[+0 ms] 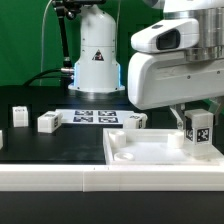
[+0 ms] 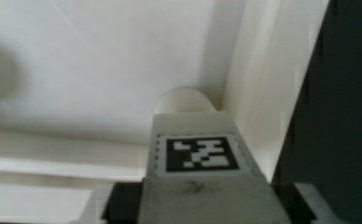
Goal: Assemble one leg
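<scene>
My gripper (image 1: pixel 197 118) is shut on a leg (image 1: pixel 198 133), a chunky white block with a black-and-white tag. It holds the leg upright over the corner of the large flat white panel (image 1: pixel 140 156) at the exterior view's right. In the wrist view the leg (image 2: pixel 199 150) fills the space between my two fingers (image 2: pixel 125 202), its far end close to the panel's raised rim (image 2: pixel 252 60). I cannot tell whether the leg touches the panel. Four more white blocks lie on the black table: one (image 1: pixel 48 122) cut off at the exterior view's left edge, two at the left and one (image 1: pixel 136 120) beside the marker board.
The marker board (image 1: pixel 95 116) lies flat behind the panel. The robot's white base (image 1: pixel 97 55) stands at the back with cables beside it. A white ledge (image 1: pixel 60 178) runs along the front edge.
</scene>
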`<control>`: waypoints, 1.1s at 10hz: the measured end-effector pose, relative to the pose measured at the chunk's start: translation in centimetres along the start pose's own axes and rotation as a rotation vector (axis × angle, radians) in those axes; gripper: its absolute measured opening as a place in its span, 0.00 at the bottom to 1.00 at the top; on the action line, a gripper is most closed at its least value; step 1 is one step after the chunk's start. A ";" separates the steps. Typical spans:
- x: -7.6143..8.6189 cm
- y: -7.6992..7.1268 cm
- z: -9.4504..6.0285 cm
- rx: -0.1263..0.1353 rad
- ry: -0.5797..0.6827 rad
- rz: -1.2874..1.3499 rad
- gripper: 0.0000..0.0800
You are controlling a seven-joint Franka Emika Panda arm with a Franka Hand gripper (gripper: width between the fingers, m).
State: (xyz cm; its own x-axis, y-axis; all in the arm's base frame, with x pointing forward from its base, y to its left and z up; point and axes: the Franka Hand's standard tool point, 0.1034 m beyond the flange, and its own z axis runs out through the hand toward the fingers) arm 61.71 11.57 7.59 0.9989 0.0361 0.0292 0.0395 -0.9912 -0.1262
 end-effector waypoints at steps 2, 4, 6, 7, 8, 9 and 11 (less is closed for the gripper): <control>0.0 0.0 0.0 0.005 0.013 0.232 0.36; 0.1 -0.1 0.1 0.006 0.021 0.489 0.36; -0.1 -0.8 0.2 -0.017 0.018 0.740 0.36; -0.1 -0.8 0.2 -0.019 0.016 0.786 0.36; -0.1 -0.6 0.2 -0.008 0.012 0.830 0.36; 0.0 -0.4 0.2 0.007 0.011 0.863 0.36; 0.0 -0.6 0.3 0.007 0.009 0.855 0.48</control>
State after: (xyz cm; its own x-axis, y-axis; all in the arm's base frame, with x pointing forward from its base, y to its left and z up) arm 61.67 12.25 7.41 0.6850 -0.7250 -0.0710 -0.7276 -0.6763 -0.1150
